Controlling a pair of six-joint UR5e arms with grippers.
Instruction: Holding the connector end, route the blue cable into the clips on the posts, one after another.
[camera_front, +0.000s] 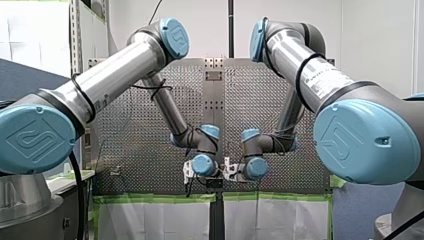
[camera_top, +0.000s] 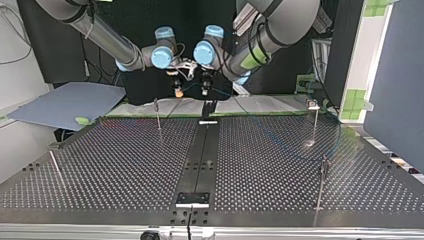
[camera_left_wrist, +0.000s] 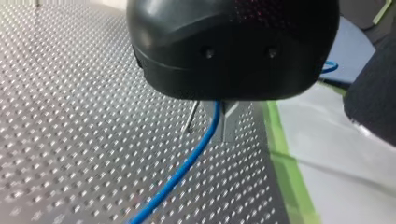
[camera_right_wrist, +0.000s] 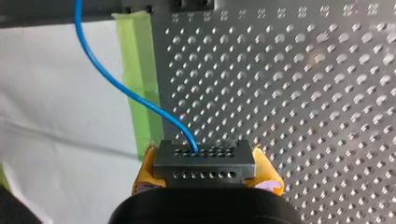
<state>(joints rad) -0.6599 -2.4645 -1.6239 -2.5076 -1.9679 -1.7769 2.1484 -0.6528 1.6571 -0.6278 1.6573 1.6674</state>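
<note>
Blue cable (camera_left_wrist: 187, 163) runs loose through our barely-open left gripper (camera_left_wrist: 208, 131). Right gripper (camera_right_wrist: 206, 167) clamps the connector (camera_right_wrist: 204, 158) at the table (camera_right_wrist: 289, 93) edge, so pull slow and keep slack.

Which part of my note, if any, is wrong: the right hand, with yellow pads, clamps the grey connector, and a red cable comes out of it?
The colour. The right wrist view shows the cable is blue, not red; my right hand, with yellow pads, does clamp the grey connector, and the cable comes out of it.
</note>
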